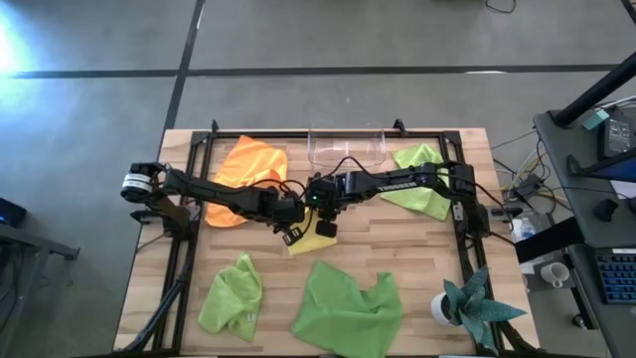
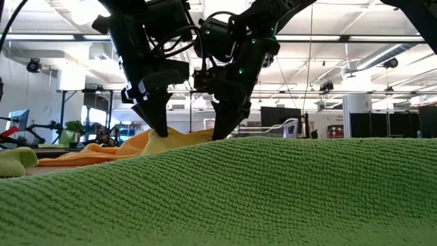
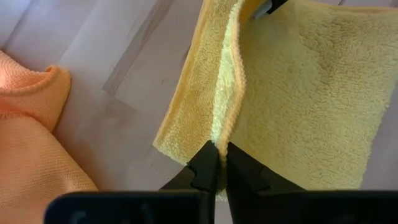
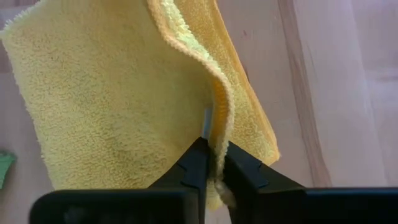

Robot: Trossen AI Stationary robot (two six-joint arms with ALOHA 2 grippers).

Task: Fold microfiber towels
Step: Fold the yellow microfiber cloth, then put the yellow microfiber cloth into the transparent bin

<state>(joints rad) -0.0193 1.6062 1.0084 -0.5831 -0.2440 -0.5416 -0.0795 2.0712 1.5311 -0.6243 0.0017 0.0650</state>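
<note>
Lying nearest the desk's front edge, a big lime green towel (image 1: 348, 306) sits crumpled at about 6 o'clock, and it fills the whole foreground of the low view. A smaller lime green towel (image 1: 232, 295) is bunched at 7 o'clock, apart from the big one. A teal spiky plant (image 1: 475, 303) in a white pot stands at the 4 o'clock corner.

At the middle of the wooden desk (image 1: 417, 268) lies the yellow towel (image 1: 310, 239), folded over on itself. Both arms meet above it. The left hand (image 3: 219, 151) has its fingers pressed nearly together on the towel's raised edge, pinching the fold where the layers meet. The right hand (image 4: 214, 148) pinches the same yellow towel at another stretch of its edge, the cloth rising in a ridge between its close-set fingers. In the low view both hands point down onto the yellow cloth, side by side.

Farther back, the orange towel (image 1: 243, 177) lies spread at 10 o'clock, partly under the left arm. A third lime green towel (image 1: 422, 184) is at 2 o'clock, partly under the right arm. Between them, at 12 o'clock on the far edge, stands a clear plastic bin (image 1: 346, 147).
</note>
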